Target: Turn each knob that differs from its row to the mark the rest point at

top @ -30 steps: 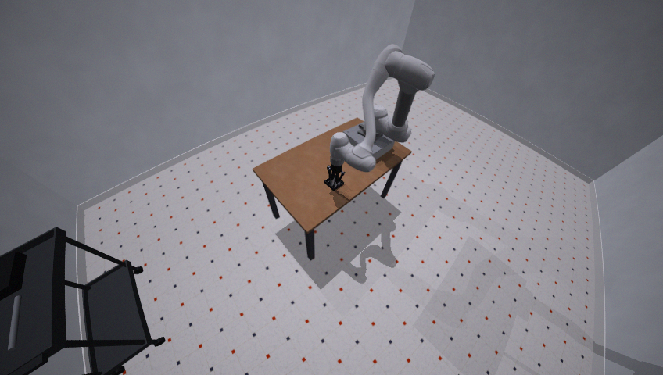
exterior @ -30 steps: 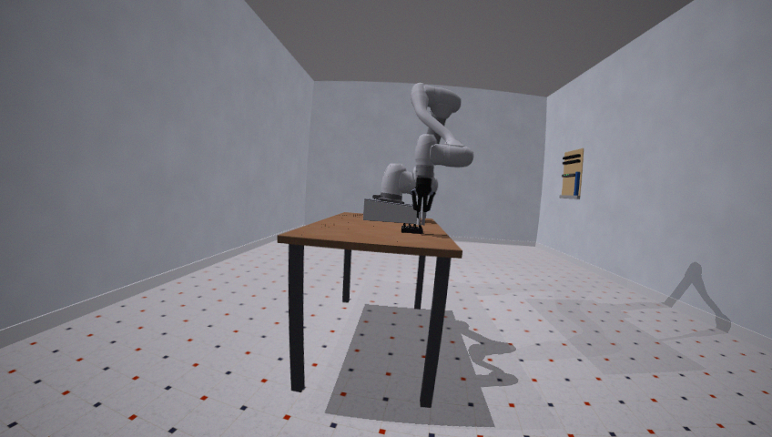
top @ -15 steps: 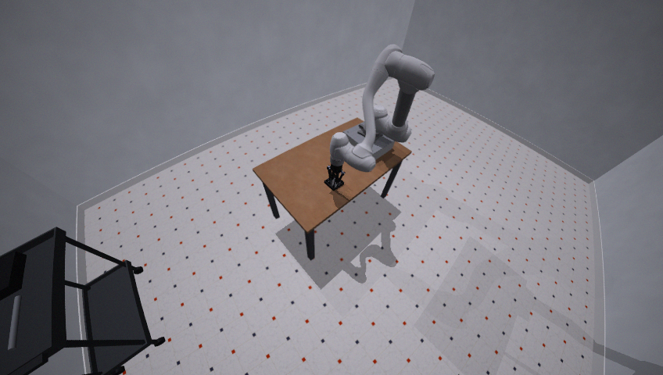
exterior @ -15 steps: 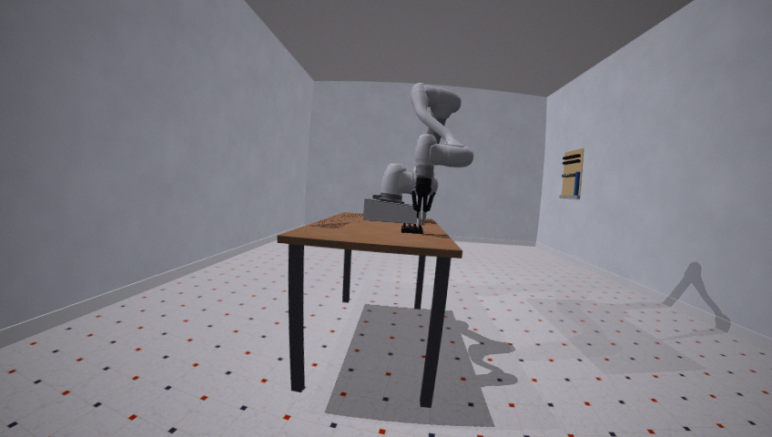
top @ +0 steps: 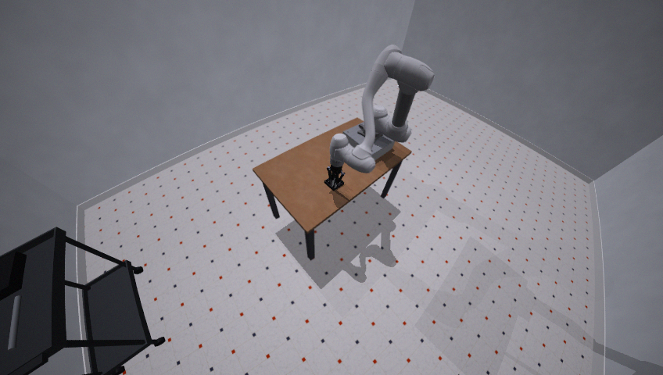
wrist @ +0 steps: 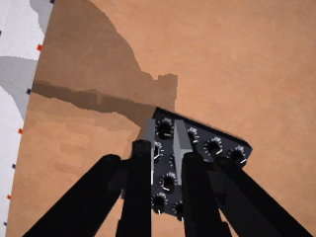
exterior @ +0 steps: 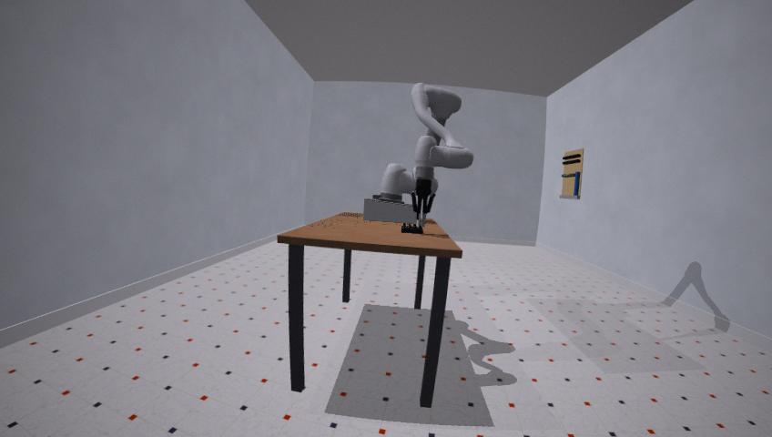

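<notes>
Grip. (top: 334, 176) (exterior: 421, 226) (wrist: 165, 121) was just a bit open, pads either side of a corner knob (wrist: 164, 129) but apparently not clamped, w/ the box (top: 327, 184) (exterior: 410, 229) (wrist: 201, 143) below; lining up looked like the step, so next prob. a careful close, then twist.
</notes>
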`<state>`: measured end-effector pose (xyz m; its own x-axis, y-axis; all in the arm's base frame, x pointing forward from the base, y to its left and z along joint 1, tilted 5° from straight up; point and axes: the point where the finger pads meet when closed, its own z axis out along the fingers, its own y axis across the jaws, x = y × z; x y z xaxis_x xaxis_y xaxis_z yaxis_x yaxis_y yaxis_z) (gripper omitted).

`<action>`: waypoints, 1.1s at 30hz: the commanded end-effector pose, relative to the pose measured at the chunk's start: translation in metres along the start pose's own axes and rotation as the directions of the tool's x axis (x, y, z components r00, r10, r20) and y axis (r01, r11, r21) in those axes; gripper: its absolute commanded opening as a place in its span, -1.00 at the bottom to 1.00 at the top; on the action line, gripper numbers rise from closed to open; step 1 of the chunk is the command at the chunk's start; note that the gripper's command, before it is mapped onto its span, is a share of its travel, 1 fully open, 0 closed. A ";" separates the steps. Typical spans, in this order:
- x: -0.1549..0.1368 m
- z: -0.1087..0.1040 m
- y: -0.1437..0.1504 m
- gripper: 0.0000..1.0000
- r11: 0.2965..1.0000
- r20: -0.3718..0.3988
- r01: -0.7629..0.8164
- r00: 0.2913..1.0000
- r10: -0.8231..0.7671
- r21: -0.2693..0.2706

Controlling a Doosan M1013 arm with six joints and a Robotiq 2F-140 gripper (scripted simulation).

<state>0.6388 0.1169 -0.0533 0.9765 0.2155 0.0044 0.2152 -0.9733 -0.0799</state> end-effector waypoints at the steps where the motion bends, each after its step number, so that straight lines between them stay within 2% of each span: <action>1: 0.000 0.001 0.000 -0.77 1.000 0.000 0.000 1.000 0.000 0.000; 33: 0.000 0.006 0.000 -0.77 1.000 0.000 0.000 1.000 0.000 0.000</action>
<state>0.6387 0.1174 -0.0592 0.9765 0.2155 0.0045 0.2152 -0.9733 -0.0799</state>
